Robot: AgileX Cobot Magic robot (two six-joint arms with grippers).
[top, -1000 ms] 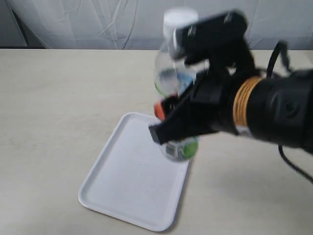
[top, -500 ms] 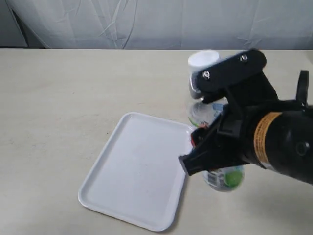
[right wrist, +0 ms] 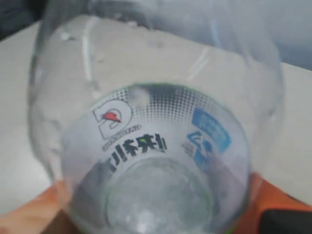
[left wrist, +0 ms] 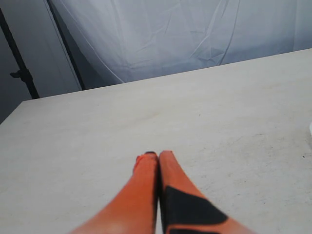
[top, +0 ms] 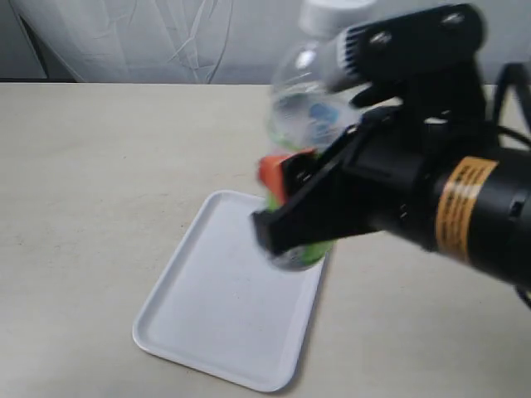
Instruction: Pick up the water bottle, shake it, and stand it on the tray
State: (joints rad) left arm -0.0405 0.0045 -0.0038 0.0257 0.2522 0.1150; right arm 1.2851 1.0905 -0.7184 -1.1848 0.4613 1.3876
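Observation:
My right gripper (top: 286, 207) is shut on the water bottle (top: 307, 116), a clear bottle with a white cap and a green and blue label, and holds it in the air, blurred by motion, over the far right corner of the tray (top: 224, 307). The white tray lies flat on the table. Up close in the right wrist view the water bottle (right wrist: 156, 126) fills the picture between the orange fingers (right wrist: 29, 217). In the left wrist view my left gripper (left wrist: 155, 156) is shut on nothing above bare tabletop; it does not show in the exterior view.
The beige table (top: 91, 166) stretches left of the tray. A white curtain (top: 166, 37) hangs behind the table's far edge. The black right arm (top: 448, 207) covers the right side of the exterior view.
The right gripper swung the bottle down and to the right, then back up and to the left, higher than before. The tray stayed in place.

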